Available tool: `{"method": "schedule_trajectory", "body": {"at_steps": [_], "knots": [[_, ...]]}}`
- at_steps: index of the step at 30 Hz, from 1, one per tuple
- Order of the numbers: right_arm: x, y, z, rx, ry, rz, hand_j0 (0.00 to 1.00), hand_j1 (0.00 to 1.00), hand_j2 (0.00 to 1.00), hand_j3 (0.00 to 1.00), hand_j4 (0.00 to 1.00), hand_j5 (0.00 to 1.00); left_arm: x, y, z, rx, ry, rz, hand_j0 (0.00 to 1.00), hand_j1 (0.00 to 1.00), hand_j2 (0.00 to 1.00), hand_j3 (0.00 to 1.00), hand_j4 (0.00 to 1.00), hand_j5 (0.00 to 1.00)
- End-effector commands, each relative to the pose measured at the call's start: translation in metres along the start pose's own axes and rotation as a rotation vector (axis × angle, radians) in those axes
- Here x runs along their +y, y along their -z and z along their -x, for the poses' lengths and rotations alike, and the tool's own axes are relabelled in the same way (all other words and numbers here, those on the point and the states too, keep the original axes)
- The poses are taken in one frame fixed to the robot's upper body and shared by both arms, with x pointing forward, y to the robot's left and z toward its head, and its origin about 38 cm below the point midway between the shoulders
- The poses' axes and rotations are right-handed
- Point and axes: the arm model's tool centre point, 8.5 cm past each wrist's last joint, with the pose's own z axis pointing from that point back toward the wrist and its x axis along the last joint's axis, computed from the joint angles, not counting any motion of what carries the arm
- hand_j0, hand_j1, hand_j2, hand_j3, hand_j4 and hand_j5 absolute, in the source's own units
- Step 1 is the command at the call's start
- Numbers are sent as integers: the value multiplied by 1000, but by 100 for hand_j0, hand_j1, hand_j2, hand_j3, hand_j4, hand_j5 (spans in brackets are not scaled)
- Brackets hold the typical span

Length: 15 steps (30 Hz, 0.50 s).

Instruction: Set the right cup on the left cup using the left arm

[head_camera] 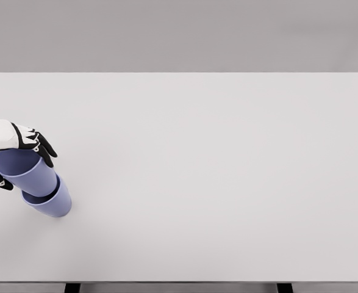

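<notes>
Smooth lavender tapered cups (pixel 41 186), nested, upright.

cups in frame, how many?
2. Upper cup sits nested in the lower cup at the table's left edge, gripped by the left robot hand.

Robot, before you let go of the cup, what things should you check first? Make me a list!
1. Top cup sits inside the bottom cup: ok, it looks nested.
2. Stack stands straight: ok, it only looks slanted from above.
3. Left hand grips the top cup: ok, fingers curl over its rim.
4. Bottom cup rests flat on the table: cannot tell, its base is hard to see.
5. Stack is far enough from the table's edge: ok, though it is near the left side.
6. Right hand out of the way: ok, it is not in view.
</notes>
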Motion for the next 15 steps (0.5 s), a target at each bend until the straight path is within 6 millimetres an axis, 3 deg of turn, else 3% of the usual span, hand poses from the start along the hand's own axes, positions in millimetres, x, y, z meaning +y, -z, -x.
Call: {"method": "schedule_trajectory", "body": {"at_steps": [1, 13, 15], "knots": [[0, 0, 0, -1, 1, 0, 100, 100, 100, 100, 100, 100, 1, -1, 1, 3, -5, -6, 66, 66, 66, 66, 66, 66], [0, 0, 0, 0, -1, 0, 100, 100, 100, 100, 100, 100, -1, 3, 4, 0, -13, -7, 66, 66, 66, 66, 66, 66], [0, 0, 0, 0, -1, -1, 100, 100, 100, 100, 100, 100, 0, 2, 3, -1, -12, -8, 69, 69, 69, 69, 69, 69]]}}
